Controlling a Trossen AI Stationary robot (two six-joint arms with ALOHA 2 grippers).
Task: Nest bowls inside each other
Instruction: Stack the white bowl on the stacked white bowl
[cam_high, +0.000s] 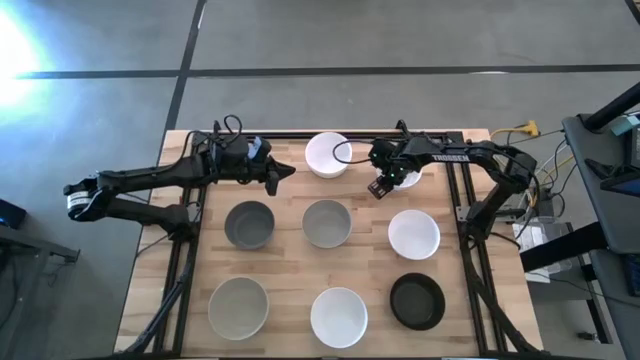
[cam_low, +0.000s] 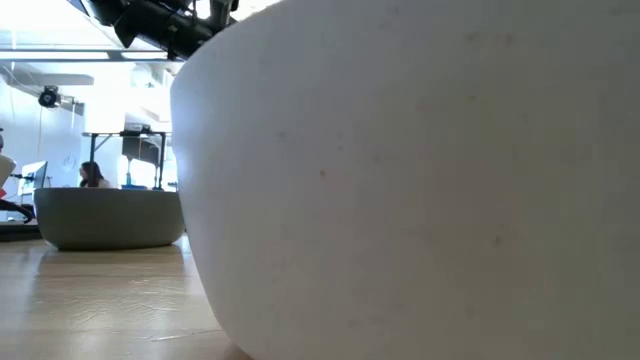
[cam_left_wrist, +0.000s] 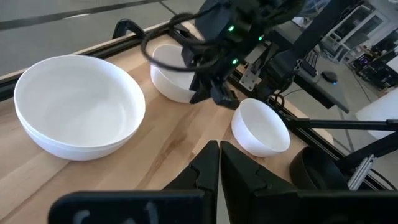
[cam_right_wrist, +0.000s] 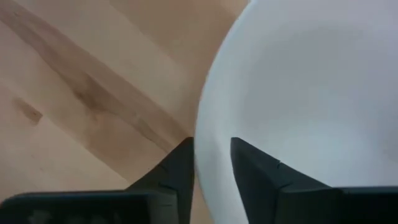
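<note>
Straddling the rim of a white bowl (cam_right_wrist: 311, 93) near the tabletop's far right corner, the right gripper (cam_high: 380, 187) has one finger inside the wall and one outside; the wrist view shows the rim between them, but whether they are pressing on it I cannot tell. In the high view that bowl is mostly hidden under the right arm's wrist. The left gripper (cam_high: 283, 176) sits over the far edge left of centre, its fingers (cam_left_wrist: 211, 168) closed together with nothing between them.

Two more white bowls (cam_high: 327, 154), one nested in the other, stand at the middle of the far edge, between the two grippers. Across the middle of the tabletop run a dark grey bowl (cam_high: 249, 224), a lighter grey bowl (cam_high: 326, 223) and a fourth white bowl (cam_high: 414, 234). Along the near edge lie a pale grey bowl (cam_high: 238, 307), a fifth white bowl (cam_high: 338, 317) and a black bowl (cam_high: 417, 301). The rest stand apart, none nested in another as far as the overhead view shows. In the low view the near white bowl fills most of the frame and blocks much of the view behind it.
</note>
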